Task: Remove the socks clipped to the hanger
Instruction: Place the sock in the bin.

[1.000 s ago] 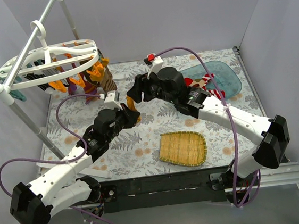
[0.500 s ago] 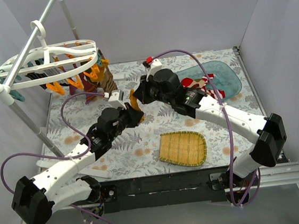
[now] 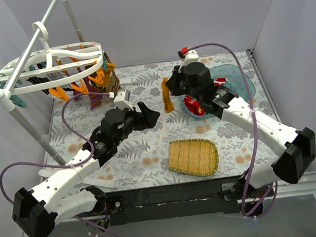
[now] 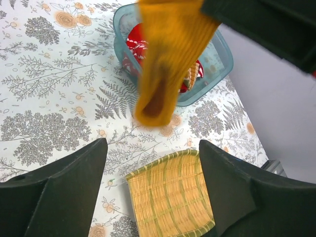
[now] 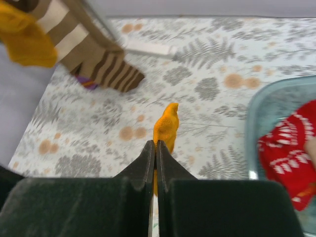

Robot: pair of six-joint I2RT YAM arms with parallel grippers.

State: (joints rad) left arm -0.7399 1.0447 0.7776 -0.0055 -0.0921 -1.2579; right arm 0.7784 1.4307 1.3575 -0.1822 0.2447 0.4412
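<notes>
Near teal bin (image 3: 241,89): right tool (image 5: 156,143) clamped on orange sock (image 3: 167,97); left tool (image 4: 152,144) wide, empty.

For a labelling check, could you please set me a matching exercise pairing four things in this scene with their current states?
1 orange sock
2 red patterned sock
3 woven tray
4 left gripper

A open
B in the teal tub
C pinched by the right gripper
D flat on the table

Pairs: 1-C, 2-B, 3-D, 4-A
</notes>
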